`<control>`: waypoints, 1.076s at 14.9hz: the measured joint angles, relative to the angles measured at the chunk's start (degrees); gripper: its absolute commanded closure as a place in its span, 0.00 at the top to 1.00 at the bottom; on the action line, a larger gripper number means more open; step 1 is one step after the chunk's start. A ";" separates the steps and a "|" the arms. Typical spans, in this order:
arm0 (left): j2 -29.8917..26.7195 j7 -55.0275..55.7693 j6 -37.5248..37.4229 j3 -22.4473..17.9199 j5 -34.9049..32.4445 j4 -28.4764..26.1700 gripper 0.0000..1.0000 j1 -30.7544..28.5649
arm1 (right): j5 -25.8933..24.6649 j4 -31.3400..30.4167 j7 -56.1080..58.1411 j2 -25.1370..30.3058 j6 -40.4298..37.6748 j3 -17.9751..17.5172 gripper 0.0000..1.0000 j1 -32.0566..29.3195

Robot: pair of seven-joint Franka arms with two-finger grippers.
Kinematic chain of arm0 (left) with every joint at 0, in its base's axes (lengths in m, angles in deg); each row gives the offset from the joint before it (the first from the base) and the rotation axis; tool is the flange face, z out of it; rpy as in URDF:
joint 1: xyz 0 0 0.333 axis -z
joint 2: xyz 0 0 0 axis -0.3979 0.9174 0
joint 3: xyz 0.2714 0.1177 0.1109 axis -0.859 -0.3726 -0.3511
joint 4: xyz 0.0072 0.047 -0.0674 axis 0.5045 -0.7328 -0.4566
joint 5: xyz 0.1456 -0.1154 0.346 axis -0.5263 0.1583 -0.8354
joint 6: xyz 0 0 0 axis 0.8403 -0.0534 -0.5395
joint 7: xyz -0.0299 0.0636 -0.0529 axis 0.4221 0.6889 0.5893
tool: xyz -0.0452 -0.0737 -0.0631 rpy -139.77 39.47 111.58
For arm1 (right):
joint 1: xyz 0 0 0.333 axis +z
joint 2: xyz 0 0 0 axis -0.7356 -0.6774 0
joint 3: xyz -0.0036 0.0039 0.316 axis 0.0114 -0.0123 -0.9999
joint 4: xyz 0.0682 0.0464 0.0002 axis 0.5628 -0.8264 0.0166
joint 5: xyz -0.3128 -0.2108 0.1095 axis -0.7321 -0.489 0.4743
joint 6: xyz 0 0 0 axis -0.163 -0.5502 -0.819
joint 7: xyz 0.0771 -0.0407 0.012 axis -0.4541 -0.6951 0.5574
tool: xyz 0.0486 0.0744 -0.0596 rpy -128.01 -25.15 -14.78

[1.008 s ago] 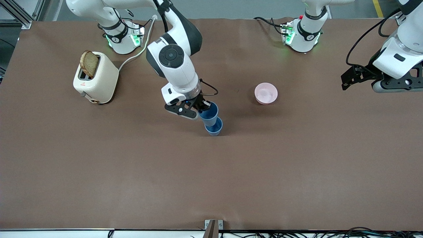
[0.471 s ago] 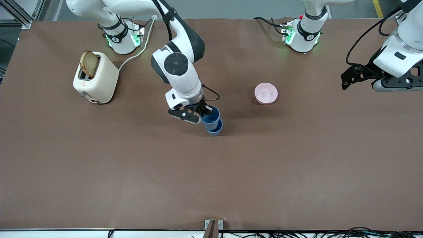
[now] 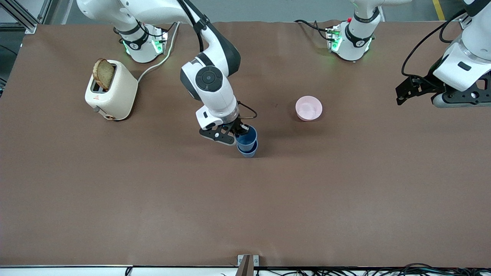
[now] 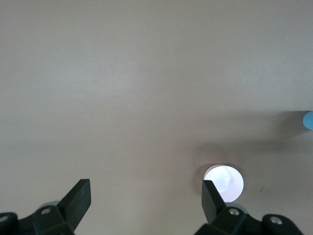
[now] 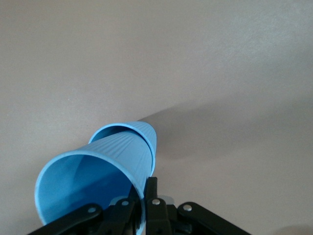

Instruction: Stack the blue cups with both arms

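1. The table (image 3: 153, 199) carries a brown cover, and both arms work above it.
2. The right arm (image 3: 209, 82) reaches from its base to the middle of the table, tilted down toward the cups.
3. The left arm (image 3: 466, 57) waits at its own end of the table, well apart from the cups.
4. A cream toaster (image 3: 113, 94) with a bread slice (image 3: 103, 73) in one slot stands toward the right arm's end, well apart from the right gripper.
5. The left gripper (image 4: 146, 198) hangs in the air with its fingers spread wide and nothing between them.
6. The right gripper (image 3: 237, 132) pinches the rim of the upper blue cup (image 3: 247, 135), one finger inside the wall and one outside.
7. The pink bowl (image 3: 308, 108) sits on the table between the two grippers, near the right one.
8. The upper blue cup sits partway inside the lower blue cup (image 3: 248, 150), which stands on the table directly under the right gripper. The upper rim stands clear above the lower rim.
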 measured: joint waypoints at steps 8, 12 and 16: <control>0.10 0.00 -0.08 -0.32 0.00 1.52 1.00 -0.12 | -0.37 1.55 5.48 3.61 -5.02 1.65 0.95 -3.10; 0.10 0.00 -0.98 -0.50 0.00 2.27 1.00 -0.20 | -6.48 -2.90 20.88 14.75 -12.37 4.32 0.95 -12.61; 0.12 0.00 -1.03 -0.51 0.00 2.52 1.00 -0.20 | -7.89 -11.44 36.90 25.58 -15.62 4.89 0.95 -24.40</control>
